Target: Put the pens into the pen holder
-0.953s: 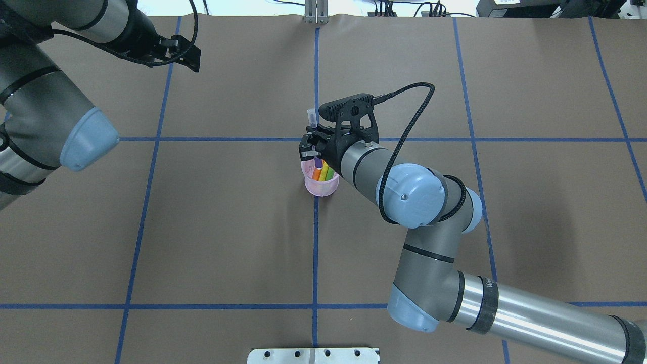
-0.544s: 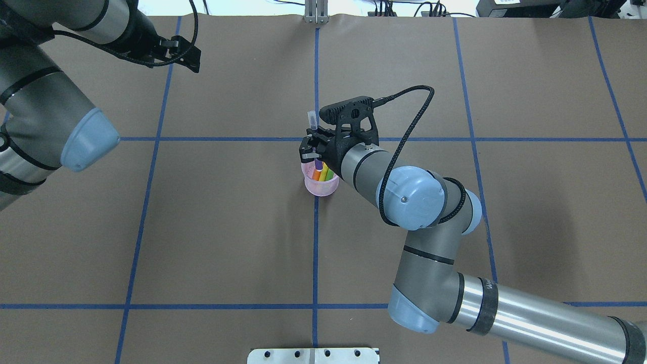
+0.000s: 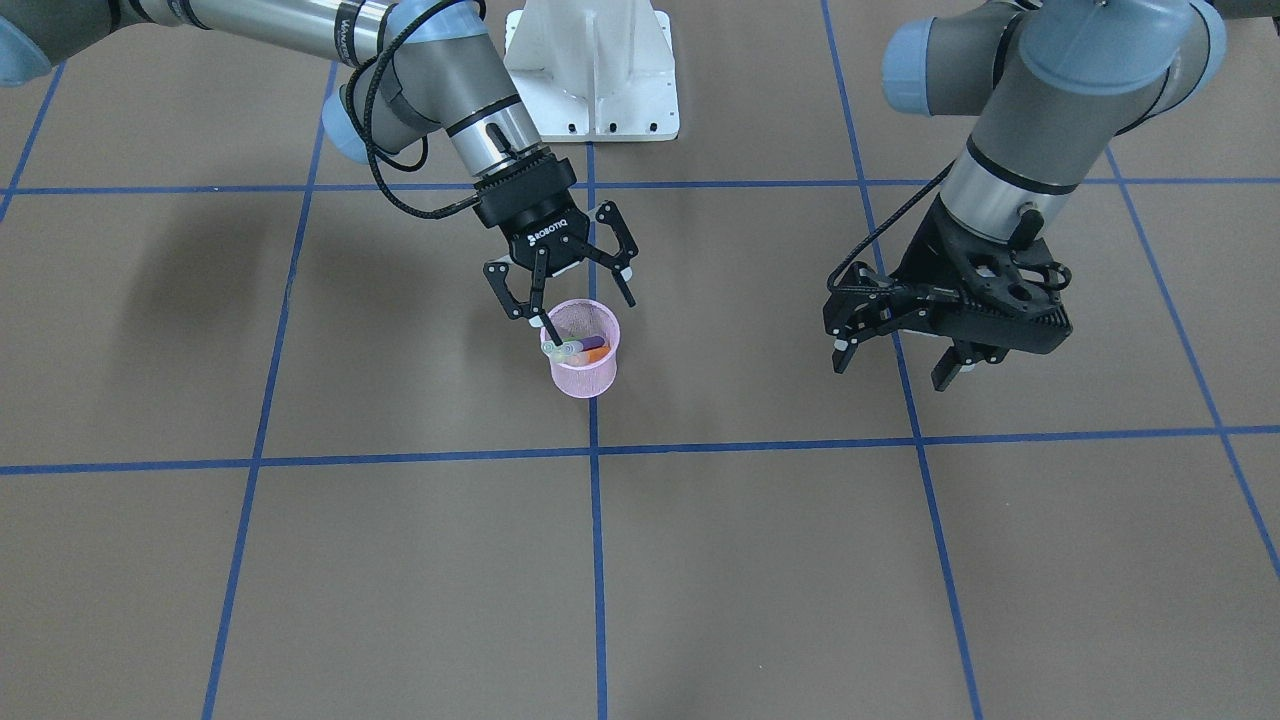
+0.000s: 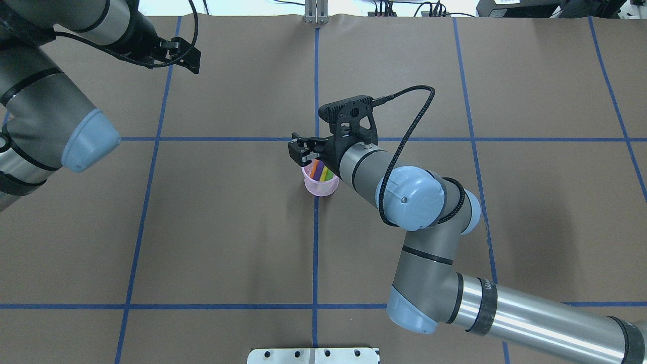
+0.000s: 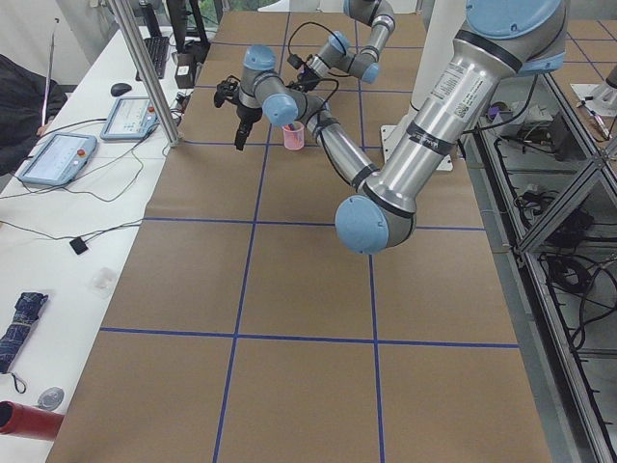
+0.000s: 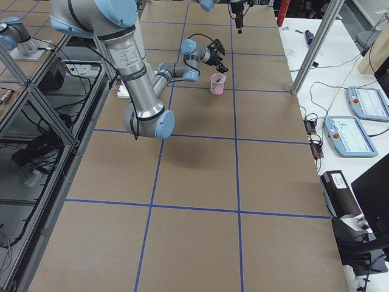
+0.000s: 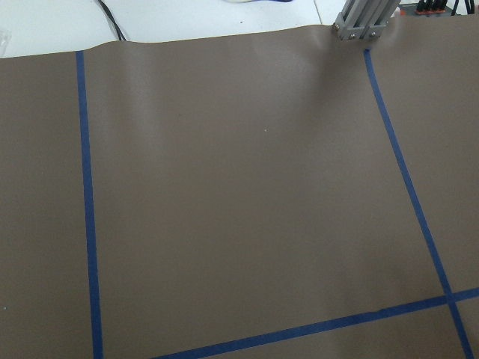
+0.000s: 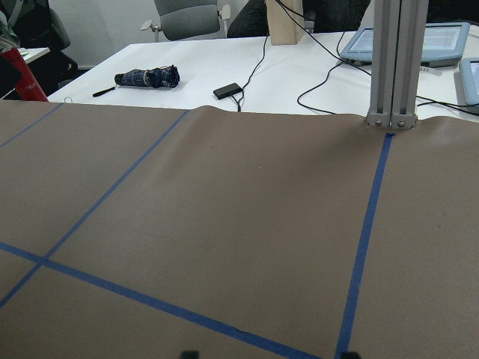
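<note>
End effector point(image 3: 578, 308) splayed wide above pen holder point(image 3: 585, 378)

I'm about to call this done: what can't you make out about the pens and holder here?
- Overhead: the right gripper covers the far rim of the pen holder and the tops of the pens.
- Front-facing: the caps bunch together, so the pen count is unclear.
- Side views: holder too small to count pens.
- Wrist views: only brown paper, no holder.
</note>
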{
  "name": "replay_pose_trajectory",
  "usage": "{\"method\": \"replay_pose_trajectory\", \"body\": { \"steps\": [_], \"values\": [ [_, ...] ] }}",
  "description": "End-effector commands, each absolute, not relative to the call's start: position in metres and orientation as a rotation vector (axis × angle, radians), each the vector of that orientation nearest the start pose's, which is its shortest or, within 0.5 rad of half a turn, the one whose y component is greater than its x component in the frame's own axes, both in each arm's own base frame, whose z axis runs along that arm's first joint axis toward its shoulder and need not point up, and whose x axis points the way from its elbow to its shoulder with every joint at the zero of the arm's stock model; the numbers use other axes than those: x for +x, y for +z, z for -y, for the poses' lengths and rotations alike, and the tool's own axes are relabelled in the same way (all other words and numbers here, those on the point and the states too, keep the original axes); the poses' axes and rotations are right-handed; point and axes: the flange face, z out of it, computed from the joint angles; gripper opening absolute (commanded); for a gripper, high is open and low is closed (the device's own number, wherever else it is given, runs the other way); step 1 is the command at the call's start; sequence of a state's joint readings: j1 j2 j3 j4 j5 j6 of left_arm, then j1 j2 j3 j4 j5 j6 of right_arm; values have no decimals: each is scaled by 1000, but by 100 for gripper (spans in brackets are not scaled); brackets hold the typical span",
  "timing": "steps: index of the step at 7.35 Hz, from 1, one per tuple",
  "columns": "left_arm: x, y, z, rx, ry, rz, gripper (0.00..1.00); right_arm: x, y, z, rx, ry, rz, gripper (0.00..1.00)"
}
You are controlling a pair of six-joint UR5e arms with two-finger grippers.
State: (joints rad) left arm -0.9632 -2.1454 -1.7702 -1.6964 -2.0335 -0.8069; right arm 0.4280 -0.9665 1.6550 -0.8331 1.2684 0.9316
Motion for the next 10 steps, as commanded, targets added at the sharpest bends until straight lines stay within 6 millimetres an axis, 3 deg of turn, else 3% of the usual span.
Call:
{"method": "replay_pose_trajectory", "body": {
  "steps": [1,2,3,5,6,7,8,9,10],
  "values": [
    [269,222,590,397,-11,-892,100,-497,166,440,843,-8,1161,100],
    [265,225,591,384,-22,-880,100,-464,162,459,744,-47,1131,100],
    [250,234,598,377,77,-819,100,-425,158,476,624,-58,1059,100],
    [198,254,614,396,275,-680,100,-336,170,521,366,-59,1040,100],
    [169,272,620,373,333,-645,100,-281,197,546,301,-50,1021,100],
    [141,304,619,363,413,-632,100,-225,242,557,266,-59,988,100],
    [111,345,611,338,468,-634,100,-216,283,542,193,-69,956,100],
    [88,409,567,270,449,-621,100,-203,317,539,157,-70,932,100],
    [63,436,559,282,412,-606,100,-181,361,535,146,-67,881,100]
  ]
}}
